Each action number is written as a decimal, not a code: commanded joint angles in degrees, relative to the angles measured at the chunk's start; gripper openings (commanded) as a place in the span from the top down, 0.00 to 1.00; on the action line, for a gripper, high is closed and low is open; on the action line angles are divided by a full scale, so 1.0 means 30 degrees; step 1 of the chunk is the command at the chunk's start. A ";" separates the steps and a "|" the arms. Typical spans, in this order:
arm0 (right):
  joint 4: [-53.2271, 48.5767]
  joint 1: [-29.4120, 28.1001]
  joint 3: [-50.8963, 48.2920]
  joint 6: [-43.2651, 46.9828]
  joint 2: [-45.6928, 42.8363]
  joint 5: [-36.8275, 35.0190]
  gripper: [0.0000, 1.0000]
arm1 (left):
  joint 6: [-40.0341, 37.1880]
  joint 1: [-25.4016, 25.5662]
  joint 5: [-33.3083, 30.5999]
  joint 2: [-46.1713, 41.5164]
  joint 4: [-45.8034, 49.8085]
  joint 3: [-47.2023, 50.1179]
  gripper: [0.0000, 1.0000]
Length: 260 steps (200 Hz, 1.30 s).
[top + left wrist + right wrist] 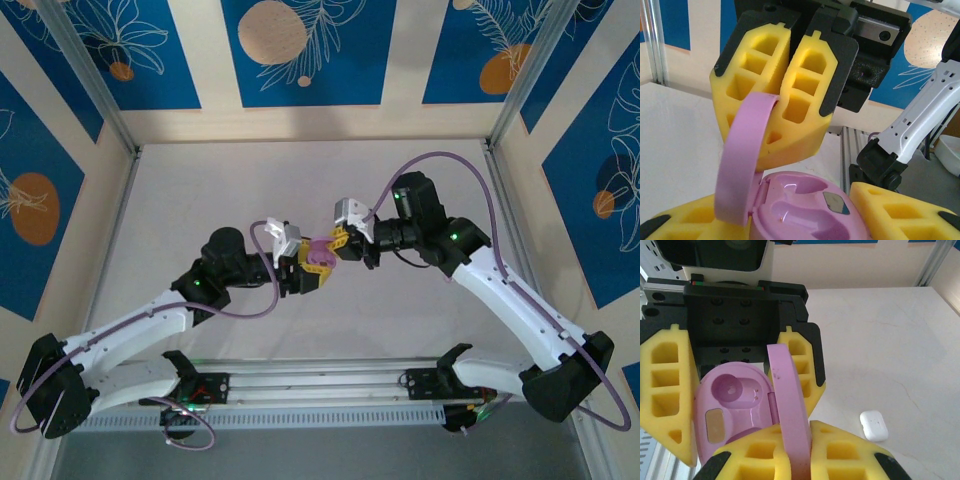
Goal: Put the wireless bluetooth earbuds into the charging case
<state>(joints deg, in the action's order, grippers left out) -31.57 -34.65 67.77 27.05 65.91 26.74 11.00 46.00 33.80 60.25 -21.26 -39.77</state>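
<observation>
Pinching one pink case lid (787,405), right claw (805,445); left claw (800,220) flanking the base (732,405), grip unclear; one white case (873,425) aside

The charging case (735,410) is lilac-pink all over — lid and body alike. The foam fingers (662,390) on either side of it are yellow, backed in black. Beneath it the tabletop (900,340) is off-white, faintly veined; a small case (873,425) near it is plain white. Behind it, the wall panels (360,60) are blue with white leaf outlines and orange discs.
</observation>
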 commanded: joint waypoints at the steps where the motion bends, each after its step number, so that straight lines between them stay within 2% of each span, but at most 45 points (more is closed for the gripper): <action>1: -0.0550 -0.0160 0.0526 0.0453 0.0003 -0.0294 0.95 | -0.0323 0.0060 -0.0207 0.0001 0.0618 -0.0395 0.49; 40: -0.0550 -0.0167 0.0526 0.0467 -0.0054 -0.0328 0.95 | -0.0850 0.0075 0.0057 -0.0241 0.1128 -0.0440 0.46; 80: -0.0518 -0.0196 0.0555 0.0390 -0.0056 -0.0207 0.95 | -0.0980 0.0062 0.0137 -0.0293 0.1082 -0.0425 0.46; 142: -0.0719 -0.0226 0.0477 0.0379 -0.0056 -0.0214 0.94 | -0.1012 0.0073 0.0083 -0.0278 0.1021 -0.0500 0.67; 176: -0.0784 -0.0283 0.0457 0.0400 -0.0056 -0.0280 0.92 | -0.1004 0.0051 0.0044 -0.0337 0.0992 -0.0458 0.71; 215: -0.0786 -0.0285 0.0524 0.0314 -0.0085 -0.0681 0.83 | -0.0861 0.0050 -0.0180 -0.0395 0.0718 -0.0368 0.75; 240: -0.0372 -0.0263 0.0606 -0.0585 -0.0300 -0.1428 0.67 | -0.0824 0.0072 -0.0710 -0.0525 0.0495 -0.0180 0.76; 260: 0.0297 0.0041 0.0730 -0.2199 -0.0939 -0.1375 0.59 | -0.0789 0.0053 -0.1424 -0.0708 0.0406 0.0042 0.77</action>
<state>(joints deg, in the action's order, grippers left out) -32.21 -34.89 68.03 25.76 65.71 22.85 8.51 46.00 32.32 59.96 -17.61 -39.79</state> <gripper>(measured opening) 0.372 0.360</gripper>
